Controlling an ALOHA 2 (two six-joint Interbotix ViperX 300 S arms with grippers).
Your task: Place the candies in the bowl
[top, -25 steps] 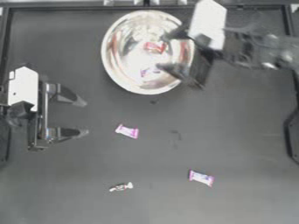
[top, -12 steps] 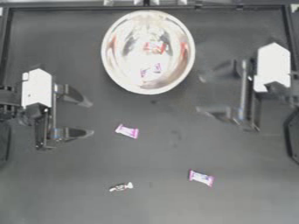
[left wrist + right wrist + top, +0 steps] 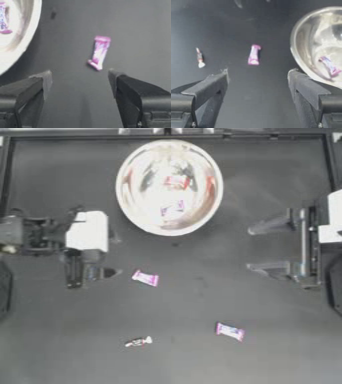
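Note:
The shiny bowl [image 3: 130, 203] stands at the back centre and holds two candies, one red-printed [image 3: 177, 181] and one purple [image 3: 172, 208]. On the table lie a pink candy [image 3: 145, 278], another candy [image 3: 230, 331] and a thin twisted candy [image 3: 138, 342]. My left gripper [image 3: 107, 255] is open at the left, short of the pink candy [image 3: 99, 52], which lies ahead of its jaws [image 3: 79, 75]. My right gripper [image 3: 250, 248] is open and empty at the right side. Its wrist view shows the bowl [image 3: 299, 53], a pink candy [image 3: 253, 55] and the thin candy [image 3: 200, 58].
A raised frame edges the dark table [image 3: 200, 298] along the back and sides. The bowl's rim [image 3: 28, 47] lies close beside the left gripper's path.
The right arm has drawn back from over the bowl to the right side. The left arm has moved right, toward the pink candy.

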